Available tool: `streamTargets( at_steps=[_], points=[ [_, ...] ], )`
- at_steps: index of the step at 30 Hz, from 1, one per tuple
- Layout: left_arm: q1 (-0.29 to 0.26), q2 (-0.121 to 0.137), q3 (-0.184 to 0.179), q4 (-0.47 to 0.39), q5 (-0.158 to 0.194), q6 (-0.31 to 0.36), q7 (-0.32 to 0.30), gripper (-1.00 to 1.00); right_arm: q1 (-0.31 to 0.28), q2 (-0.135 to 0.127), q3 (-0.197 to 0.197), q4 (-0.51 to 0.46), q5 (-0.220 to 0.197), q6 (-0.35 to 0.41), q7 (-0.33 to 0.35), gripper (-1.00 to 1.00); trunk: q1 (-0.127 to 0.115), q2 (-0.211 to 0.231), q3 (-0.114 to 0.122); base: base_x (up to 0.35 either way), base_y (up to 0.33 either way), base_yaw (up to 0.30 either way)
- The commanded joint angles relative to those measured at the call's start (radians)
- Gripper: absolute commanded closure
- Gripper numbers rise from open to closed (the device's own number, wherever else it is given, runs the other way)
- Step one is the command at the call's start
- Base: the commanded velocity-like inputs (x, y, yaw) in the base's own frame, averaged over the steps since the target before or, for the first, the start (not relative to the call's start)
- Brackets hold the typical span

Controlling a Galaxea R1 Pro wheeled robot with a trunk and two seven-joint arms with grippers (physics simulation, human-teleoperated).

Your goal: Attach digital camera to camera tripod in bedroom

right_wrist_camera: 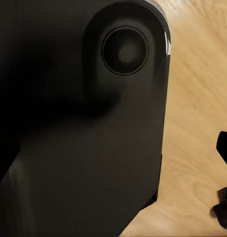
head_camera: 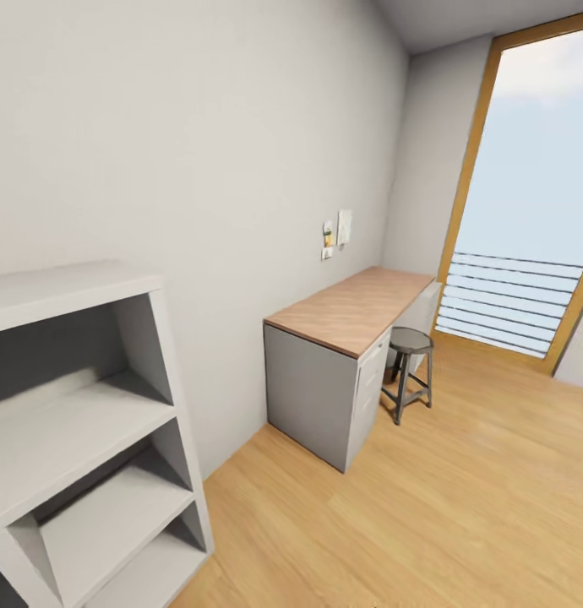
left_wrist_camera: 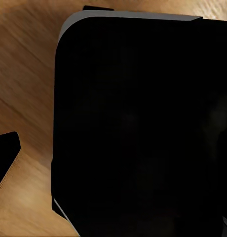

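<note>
Grippers cannot be judged: each wrist view looks down past a black rounded robot body (left_wrist_camera: 143, 128) to the wood floor (left_wrist_camera: 24, 74), with dark tips at the picture edges (left_wrist_camera: 5, 153), so opening and load are unclear. Arms seem tucked low against the robot, likely for travel. Head view shows a white-walled room: grey shelf unit (head_camera: 80, 422) nearby, desk (head_camera: 346, 355) with wooden top against the wall, stool (head_camera: 408, 371) beside it, tall window (head_camera: 528, 194) beyond. Camera and tripod: whereabouts unknown. Judgement: robot in transit, bedroom search pending.
</note>
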Motion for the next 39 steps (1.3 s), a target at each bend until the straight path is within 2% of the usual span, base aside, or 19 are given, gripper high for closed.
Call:
streamTargets(
  at_steps=[1,39],
  points=[
    [0.000,0.000,0.001,0.000,0.010,-0.002,-0.001,-1.00,0.000,0.000,0.000,0.000,0.001,-0.003,0.001,-1.00,0.000,0.000,-0.001,0.000,0.000,-0.288],
    [0.000,0.000,0.001,0.000,0.010,-0.002,-0.001,-1.00,0.000,-0.001,0.005,0.000,0.001,-0.001,0.004,-1.00,0.000,0.000,-0.001,0.000,0.000,-0.288]
  ],
)
